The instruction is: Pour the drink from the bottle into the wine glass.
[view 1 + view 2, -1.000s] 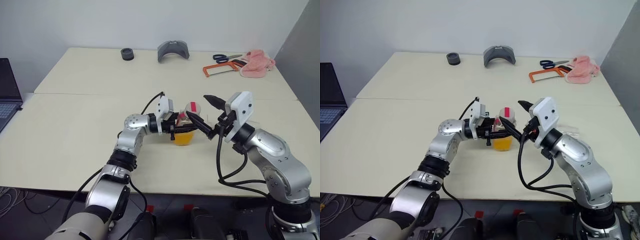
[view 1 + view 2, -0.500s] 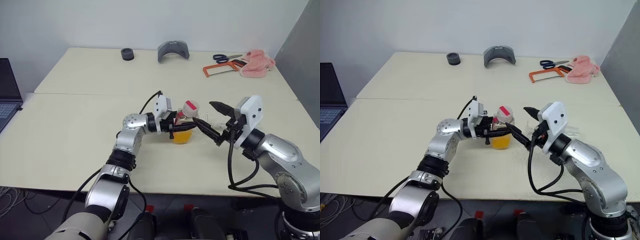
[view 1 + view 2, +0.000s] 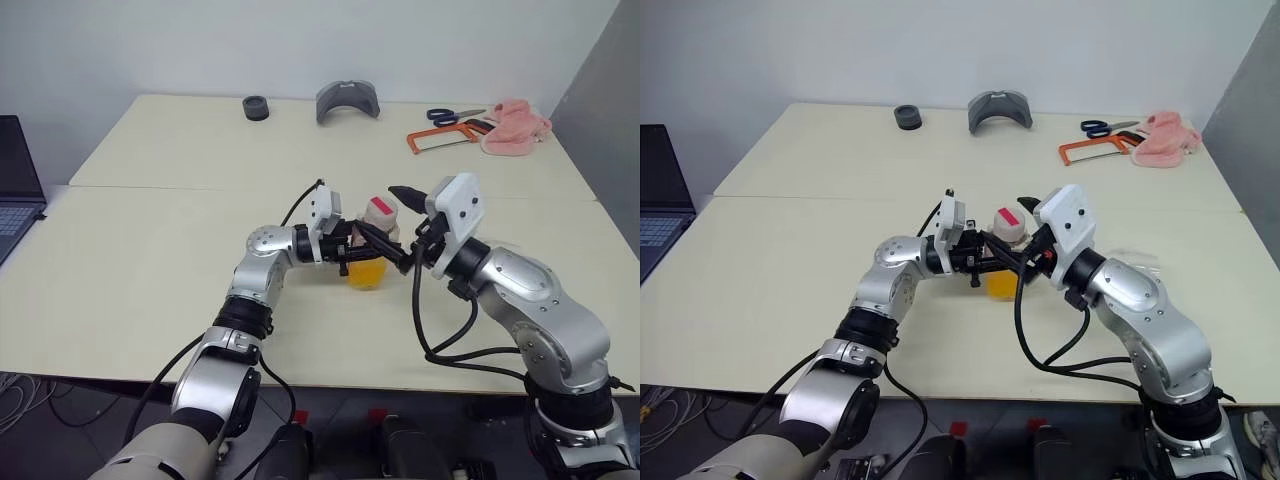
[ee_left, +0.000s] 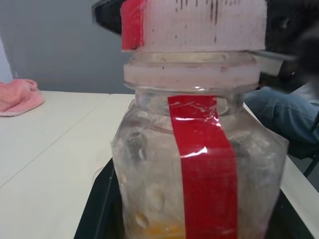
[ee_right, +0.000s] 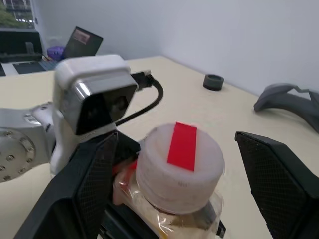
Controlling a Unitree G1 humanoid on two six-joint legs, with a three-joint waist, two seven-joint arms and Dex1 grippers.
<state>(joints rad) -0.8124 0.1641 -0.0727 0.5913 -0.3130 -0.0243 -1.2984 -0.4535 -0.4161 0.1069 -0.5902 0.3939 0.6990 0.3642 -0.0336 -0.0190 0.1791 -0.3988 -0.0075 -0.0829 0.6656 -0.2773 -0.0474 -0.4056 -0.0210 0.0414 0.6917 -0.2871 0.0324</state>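
Right wrist view had the right gripper (image 5: 182, 164) spread wide, one finger on each side of the cap (image 5: 180, 167), probably positioned to unscrew it. Behind it, the left gripper (image 3: 350, 250) clamped the bottle (image 3: 372, 250) upright for steadiness, its drink (image 3: 366, 274) low inside. I couldn't pick out the wine glass.

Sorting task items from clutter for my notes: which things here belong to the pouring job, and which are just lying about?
Job in hand:
bottle, gripped by the left fingers
its cap, between the open right fingers
drink

Lying about:
black ring
grey curved piece
scissors
hacksaw
pink cloth
laptop
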